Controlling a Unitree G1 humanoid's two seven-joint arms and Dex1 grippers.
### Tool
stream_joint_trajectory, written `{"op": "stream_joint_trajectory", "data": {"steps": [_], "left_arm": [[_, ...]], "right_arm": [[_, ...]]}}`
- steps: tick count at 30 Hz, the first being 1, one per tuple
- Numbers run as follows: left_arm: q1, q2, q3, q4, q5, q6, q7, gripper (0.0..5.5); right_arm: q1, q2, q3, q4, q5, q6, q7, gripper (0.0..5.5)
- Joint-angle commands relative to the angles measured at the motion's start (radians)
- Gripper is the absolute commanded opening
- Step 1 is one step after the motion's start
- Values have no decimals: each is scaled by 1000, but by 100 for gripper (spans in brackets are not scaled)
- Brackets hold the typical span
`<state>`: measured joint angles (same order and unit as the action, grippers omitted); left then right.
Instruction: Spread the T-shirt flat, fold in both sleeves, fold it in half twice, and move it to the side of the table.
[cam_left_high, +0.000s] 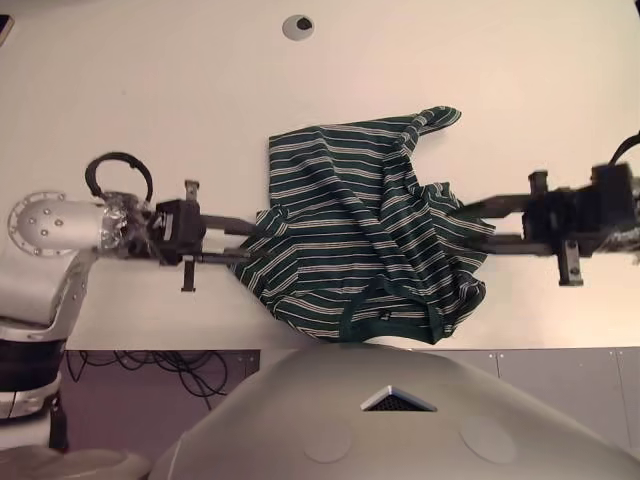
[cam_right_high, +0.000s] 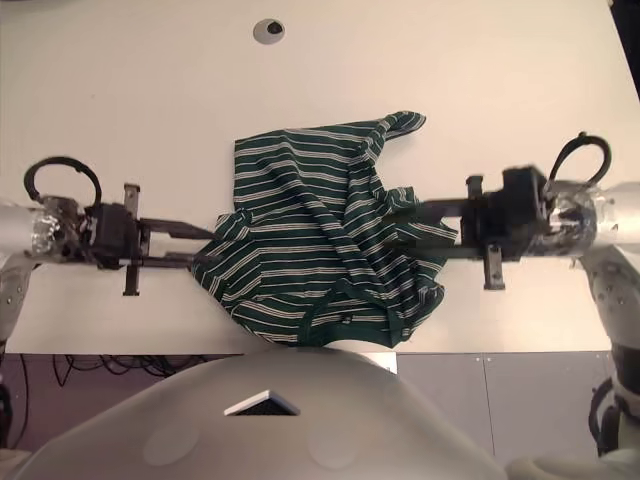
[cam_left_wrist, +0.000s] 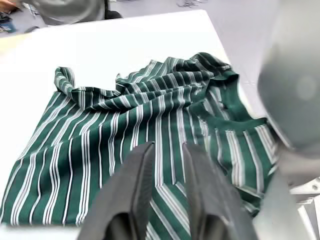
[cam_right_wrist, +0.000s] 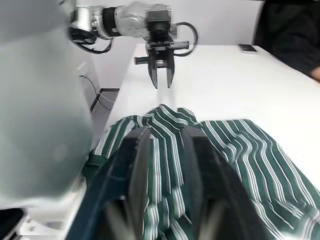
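- The left gripper (cam_left_high: 252, 242) is held released, its two fingers (cam_left_wrist: 142, 172) a narrow gap apart, with striped cloth seen through the gap.
- The right gripper (cam_right_high: 432, 230) is likewise unclenched. Its dark fingers (cam_right_wrist: 136, 165) are spread over the cloth, and nothing is visibly pinched between them.
- Whether either set of tips touches the fabric cannot be made out. They blend into the dark green where they overlap it in the eye views.
- The T-shirt (cam_left_high: 350, 230) lies crumpled in the middle of the table (cam_left_high: 150, 100), bunched in ridges on its right side. Its neckband (cam_left_high: 385, 310) is at the near edge, where part of the cloth is cut off from view.
- One corner of the bottom hem is twisted out toward the far side.
- Both arms are stretched in level from opposite sides, pointing at each other, the left at the shirt's left edge and the right at its right edge.
- In the right wrist view the left gripper is seen farther off, fingers angled down just past the shirt's far border.
- A round grommet (cam_left_high: 298, 27) is set in the tabletop, well apart from the shirt.
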<state>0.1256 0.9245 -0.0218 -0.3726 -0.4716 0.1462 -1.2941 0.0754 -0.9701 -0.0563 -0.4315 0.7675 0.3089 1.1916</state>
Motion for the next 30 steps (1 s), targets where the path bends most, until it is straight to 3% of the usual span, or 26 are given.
{"op": "stream_joint_trajectory", "data": {"steps": [1, 5, 11, 16, 21, 30], "left_arm": [[-68, -36, -171, 122, 308, -84, 103, 35], [-100, -37, -264, 192, 507, -153, 164, 2], [-36, 44, -289, 219, 532, -205, 103, 2], [39, 106, -224, 247, 479, -225, 102, 2], [110, 117, -162, 212, 376, -228, 95, 2], [4, -13, -42, 215, 142, -139, 136, 2]], "right_arm": [[-112, 95, 215, 165, -429, -68, -215, 36], [-160, 118, 369, 289, -760, -188, -311, 1], [-107, 26, 433, 376, -918, -302, -247, 1], [18, -110, 405, 359, -907, -355, -151, 1], [77, -137, 365, 314, -864, -357, -127, 1], [-37, 33, 247, 293, -704, -305, -205, 1]]}}
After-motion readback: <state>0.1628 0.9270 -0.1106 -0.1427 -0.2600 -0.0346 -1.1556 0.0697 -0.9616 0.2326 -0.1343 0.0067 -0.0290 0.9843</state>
